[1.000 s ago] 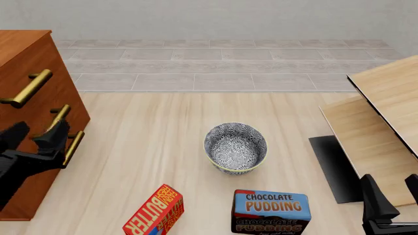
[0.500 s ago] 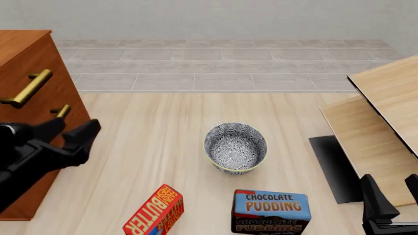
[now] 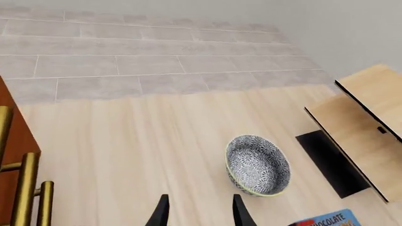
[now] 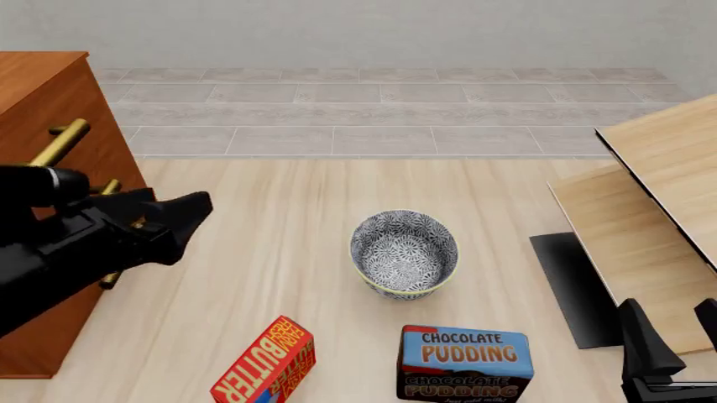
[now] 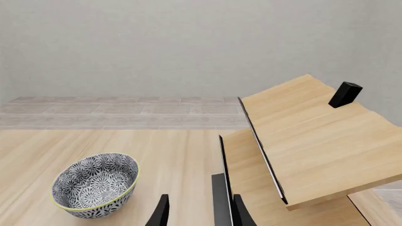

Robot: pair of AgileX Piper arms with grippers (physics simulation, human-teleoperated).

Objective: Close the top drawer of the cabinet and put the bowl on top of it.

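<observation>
The bowl (image 4: 405,252), white with a dense blue-grey pattern and a yellowish rim, stands upright mid-table. It also shows in both wrist views (image 3: 257,165) (image 5: 94,183). The reddish-brown cabinet (image 4: 34,80) stands at the far left. Its top drawer (image 4: 92,109), with a brass bar handle (image 4: 62,138), looks flush with the face below. My left gripper (image 4: 191,210) hovers between cabinet and bowl, open and empty (image 3: 199,216). At the near right corner my right gripper (image 4: 676,336) is open with nothing in it (image 5: 199,214).
A butter box (image 4: 265,365) and a chocolate pudding box (image 4: 465,363) lie near the front edge, in front of the bowl. Tilted light-wood panels (image 4: 661,193) over a dark slab (image 4: 566,285) fill the right side. Lower brass handles (image 3: 28,188) stick out from the cabinet.
My left gripper has swung right and away from the cabinet's lower handles, toward the bowl. The bowl, boxes and right arm have not moved.
</observation>
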